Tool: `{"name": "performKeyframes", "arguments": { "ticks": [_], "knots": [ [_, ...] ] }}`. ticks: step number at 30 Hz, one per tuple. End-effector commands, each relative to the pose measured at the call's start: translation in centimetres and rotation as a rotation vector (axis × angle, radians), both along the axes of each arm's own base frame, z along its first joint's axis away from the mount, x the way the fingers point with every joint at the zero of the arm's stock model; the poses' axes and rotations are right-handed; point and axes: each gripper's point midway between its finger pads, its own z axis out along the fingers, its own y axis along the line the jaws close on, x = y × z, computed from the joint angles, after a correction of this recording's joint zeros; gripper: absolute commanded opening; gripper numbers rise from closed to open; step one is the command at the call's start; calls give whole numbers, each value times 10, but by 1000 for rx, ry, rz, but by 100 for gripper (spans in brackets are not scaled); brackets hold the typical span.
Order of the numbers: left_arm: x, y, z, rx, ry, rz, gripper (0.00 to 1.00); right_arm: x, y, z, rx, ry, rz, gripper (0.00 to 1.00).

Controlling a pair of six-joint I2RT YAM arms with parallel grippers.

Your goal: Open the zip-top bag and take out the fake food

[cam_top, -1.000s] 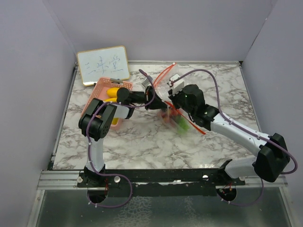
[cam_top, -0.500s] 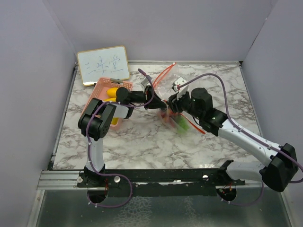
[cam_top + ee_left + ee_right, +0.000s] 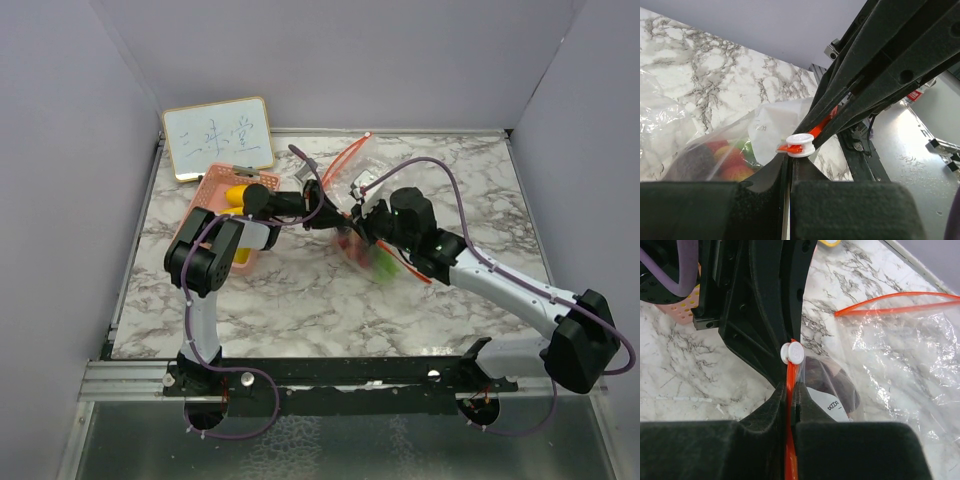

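Observation:
The clear zip-top bag (image 3: 372, 190) with its orange zip strip (image 3: 790, 375) lies mid-table between both arms. Inside it sit fake food pieces (image 3: 368, 255), red, green and dark purple (image 3: 722, 160). My left gripper (image 3: 325, 212) (image 3: 790, 162) is shut on the bag's top edge, and the white slider (image 3: 801, 145) rests right at its tips. Facing it, my right gripper (image 3: 358, 218) (image 3: 790, 390) is shut on the orange strip just below the slider (image 3: 791, 353). A yellow fake-food piece (image 3: 238, 194) lies in the pink basket.
The pink basket (image 3: 213, 186) stands at the left under the left arm. A small whiteboard (image 3: 218, 137) leans at the back left corner. Grey walls close in the marble table (image 3: 300, 300) on three sides.
My right wrist drew back to the right, then came back in toward the left gripper, now pinching the orange strip. The left arm has hardly moved.

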Motion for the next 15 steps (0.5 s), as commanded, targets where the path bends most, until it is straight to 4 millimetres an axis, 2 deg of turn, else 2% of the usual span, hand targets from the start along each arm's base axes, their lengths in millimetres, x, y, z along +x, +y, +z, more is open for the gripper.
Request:
{"name": "performKeyframes", "arguments": {
  "ticks": [1, 5, 7, 8, 9, 11, 15],
  "knots": [
    [-17, 5, 33, -92, -258, -29, 0, 11, -8, 8, -15, -41, -51, 1],
    [-13, 6, 31, -91, -250, -21, 2, 9, -10, 17, -5, -55, -47, 1],
    [-11, 7, 31, -92, -246, -11, 20, 8, -12, 22, -1, -64, -52, 1],
    [-8, 9, 31, -101, -256, 13, 51, 6, -12, 31, 23, -72, -49, 1],
    [-8, 9, 32, -104, -263, 18, 59, 4, -11, 35, 38, -70, -40, 1],
    [-8, 10, 35, -110, -276, 26, 65, -1, -8, 39, 63, -62, -12, 1],
    [-12, 13, 46, -126, -334, 33, 69, -8, -11, 46, 120, -37, 39, 1]
  ]
}}
